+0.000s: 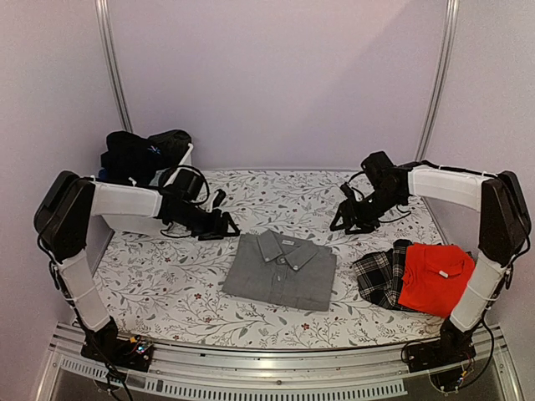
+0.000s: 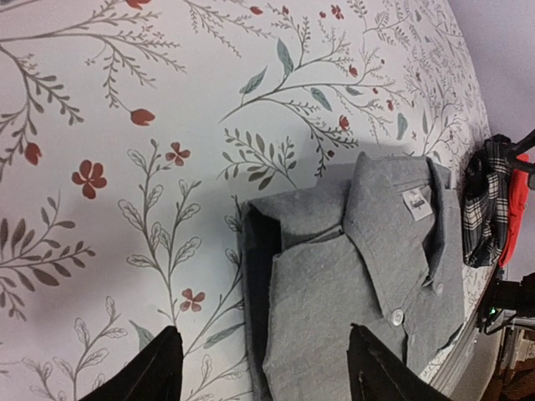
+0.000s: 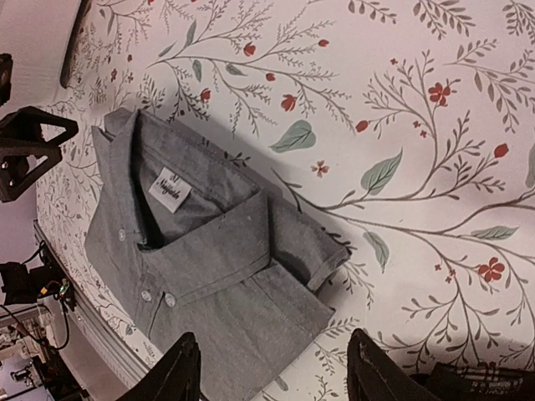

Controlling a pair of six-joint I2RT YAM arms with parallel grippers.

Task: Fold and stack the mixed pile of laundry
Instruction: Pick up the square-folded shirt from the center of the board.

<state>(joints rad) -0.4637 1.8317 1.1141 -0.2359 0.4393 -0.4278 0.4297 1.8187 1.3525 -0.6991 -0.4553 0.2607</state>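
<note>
The grey collared button-up shirt [image 1: 282, 269] lies folded, the left gripper [image 1: 226, 225] and right gripper [image 1: 341, 222] both spread empty near its collar, so stacking looks next, needing 2 edge grasps.

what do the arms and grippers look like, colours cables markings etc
Both match. The left arm and right arm have white tubular links between bulky black joint housings. The left gripper and right gripper are all black, with plain dark fingers. Thin black cables loop loosely at each wrist. No markings are legible.
</note>
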